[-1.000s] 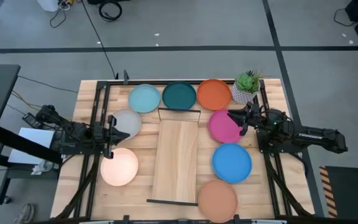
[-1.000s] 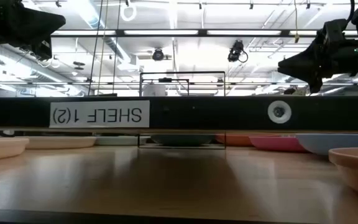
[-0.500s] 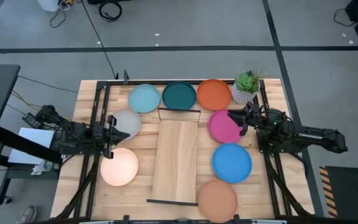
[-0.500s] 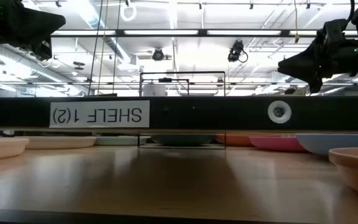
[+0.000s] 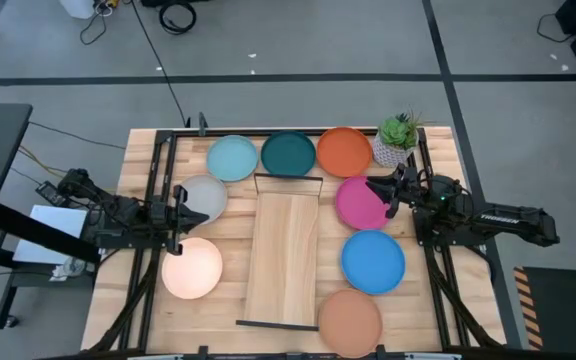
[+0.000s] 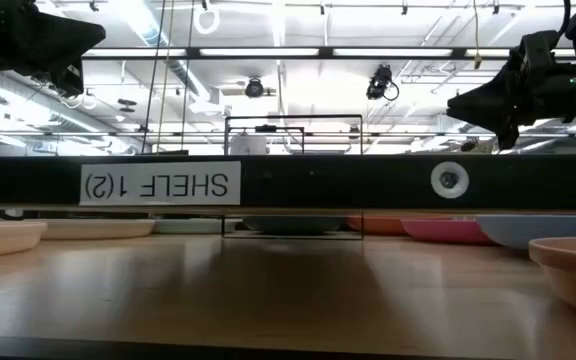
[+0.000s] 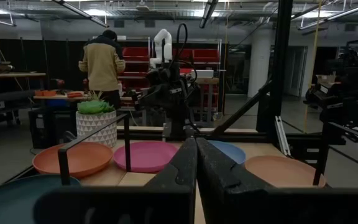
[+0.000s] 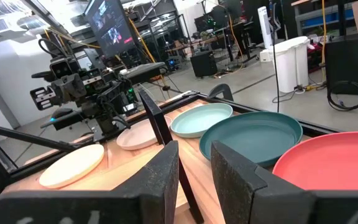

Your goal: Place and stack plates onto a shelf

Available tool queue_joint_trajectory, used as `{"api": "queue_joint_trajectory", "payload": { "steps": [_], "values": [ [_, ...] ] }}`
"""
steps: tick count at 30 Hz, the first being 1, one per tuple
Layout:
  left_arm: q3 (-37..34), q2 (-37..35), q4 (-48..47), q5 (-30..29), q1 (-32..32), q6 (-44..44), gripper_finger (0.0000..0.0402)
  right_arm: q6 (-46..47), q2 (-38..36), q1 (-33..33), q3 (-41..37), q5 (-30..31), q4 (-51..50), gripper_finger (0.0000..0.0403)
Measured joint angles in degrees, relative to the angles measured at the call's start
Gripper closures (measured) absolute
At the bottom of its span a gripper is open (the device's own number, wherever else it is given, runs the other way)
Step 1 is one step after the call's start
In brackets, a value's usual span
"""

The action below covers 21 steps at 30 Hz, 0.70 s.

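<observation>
Eight plates: all lie on the big wooden counter [image 5: 148,160] around the shelf, none on it yet, so the stacking looks not yet begun.
Shelf: the long light-wood board with thin black wire rails at its short ends [image 5: 283,250] sits mid-counter, bare.
Plates by clock face from the shelf's middle: round light-blue plate [image 5: 232,158] at 11, dark-teal plate [image 5: 288,153] at 12, orange plate [image 5: 344,151] at 1, magenta plate [image 5: 360,203] at 2, blue plate [image 5: 373,261] at 3, terracotta plate [image 5: 349,321] at 5, cream plate [image 5: 192,268] at 8, grey plate [image 5: 204,197] at 10.
Left pincer [image 5: 180,217]: hovers at 9 over the gap between the grey and cream plates, fingers pressed together, holding nothing.
Right pincer [image 5: 376,195]: hovers over the 3 o'clock edge of the magenta plate, fingers a little spread with a narrow gap, holding nothing.
Risk, thin rims: flat plates give little to pinch; a shallow bite would likely let one slip and drop.
Risk, crowding: neighbours lie near or touching, so a lifted plate could drag or knock the next one.
Risk, plant: the small green plant in a patterned white pot [image 5: 396,140] stands at 1, just beside the orange plate and near the right arm; a wide swing could tip it.
Risk, rails: a plate carried low could catch the wire rails; the board looks about one plate wide, so an off-centre plate may overhang.
Writing: a white label on the dark bar in the low view [image 6: 160,184] reads "SHELF 1(2)", upside down.
Other writing: pale lettering on the right arm, too small to read.
</observation>
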Motion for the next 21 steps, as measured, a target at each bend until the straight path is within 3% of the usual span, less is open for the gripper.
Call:
{"api": "queue_joint_trajectory", "payload": {
  "steps": [12,18,21],
  "values": [
    [0.0,0.0,0.0,0.0,0.0,-0.3,0.0392,0.0,0.0,0.0,0.0,0.0,0.0,0.0303],
    [0.0,0.0,0.4,0.0,0.0,-14.5,0.0392,0.0,0.0,0.0,0.0,0.0,0.0,0.0303],
    [0.0,0.0,0.4,0.0,0.0,-17.6,0.0392,0.0,0.0,0.0,0.0,0.0,0.0,0.0303]
  ]
}}
